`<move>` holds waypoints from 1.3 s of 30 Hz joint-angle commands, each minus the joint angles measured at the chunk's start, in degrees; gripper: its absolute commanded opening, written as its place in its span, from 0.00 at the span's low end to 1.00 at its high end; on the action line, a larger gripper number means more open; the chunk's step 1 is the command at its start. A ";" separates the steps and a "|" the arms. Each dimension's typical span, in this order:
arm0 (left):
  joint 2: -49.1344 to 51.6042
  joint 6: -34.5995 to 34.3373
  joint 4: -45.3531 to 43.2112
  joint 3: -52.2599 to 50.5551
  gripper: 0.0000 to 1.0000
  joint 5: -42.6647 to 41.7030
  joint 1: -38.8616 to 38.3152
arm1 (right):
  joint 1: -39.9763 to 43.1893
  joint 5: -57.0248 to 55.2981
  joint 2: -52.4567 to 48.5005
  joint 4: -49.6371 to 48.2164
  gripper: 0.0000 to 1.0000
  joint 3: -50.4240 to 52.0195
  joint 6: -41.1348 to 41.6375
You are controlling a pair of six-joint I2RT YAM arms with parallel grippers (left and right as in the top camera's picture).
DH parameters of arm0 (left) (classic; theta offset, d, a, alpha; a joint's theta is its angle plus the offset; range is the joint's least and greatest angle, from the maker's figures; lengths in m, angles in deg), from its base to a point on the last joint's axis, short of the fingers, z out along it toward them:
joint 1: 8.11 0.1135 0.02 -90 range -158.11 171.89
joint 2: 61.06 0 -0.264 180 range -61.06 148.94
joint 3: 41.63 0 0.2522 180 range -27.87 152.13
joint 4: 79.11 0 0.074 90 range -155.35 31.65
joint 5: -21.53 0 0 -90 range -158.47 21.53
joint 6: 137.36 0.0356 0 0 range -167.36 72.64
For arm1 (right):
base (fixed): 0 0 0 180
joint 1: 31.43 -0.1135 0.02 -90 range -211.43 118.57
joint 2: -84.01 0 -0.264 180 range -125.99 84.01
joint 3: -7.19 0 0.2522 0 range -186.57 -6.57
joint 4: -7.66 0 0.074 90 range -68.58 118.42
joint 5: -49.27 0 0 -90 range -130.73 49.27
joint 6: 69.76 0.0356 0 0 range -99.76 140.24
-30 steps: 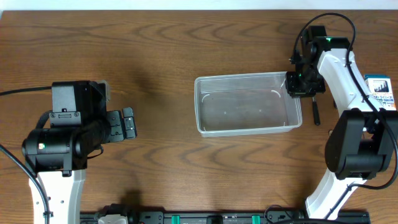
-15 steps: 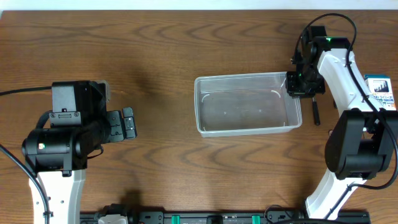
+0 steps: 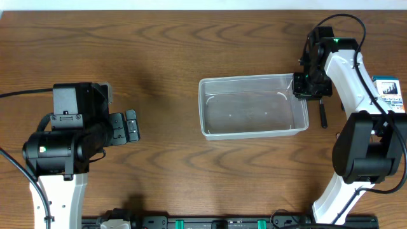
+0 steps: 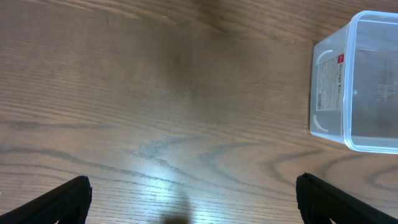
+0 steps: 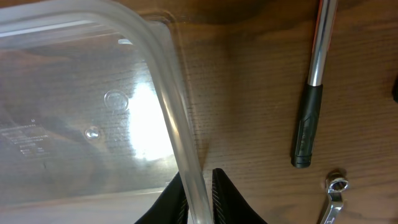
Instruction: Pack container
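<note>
Pinching with the right pincer (image 5: 200, 190) the 3 o'clock rim of the container (image 3: 253, 108), set flat on the worktop (image 3: 165, 51) toward 3 o'clock of centre. Holding the left pincer (image 3: 131, 125) spread wide at 9 o'clock, well apart from it.

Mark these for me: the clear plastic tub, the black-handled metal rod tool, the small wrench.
clear plastic rectangular container (image 3: 202, 108), overhead view, on its left wall.
silver rod tool with black handle (image 5: 306, 127), right wrist view, on the black handle.
small silver wrench (image 5: 330, 205), right wrist view, on its shank below the head.
</note>
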 commanded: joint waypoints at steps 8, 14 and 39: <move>-0.15 -0.48 0.07 0.76 0.98 0.92 0.28 | -0.44 -0.46 0.02 -0.02 0.15 0.33 3.17; -0.15 -0.48 0.07 0.76 0.98 0.92 0.28 | -0.44 -0.61 0.02 0.02 0.14 0.33 3.56; -0.15 -0.48 0.07 0.76 0.98 0.92 0.28 | -0.42 -0.94 0.02 0.04 0.14 0.31 6.21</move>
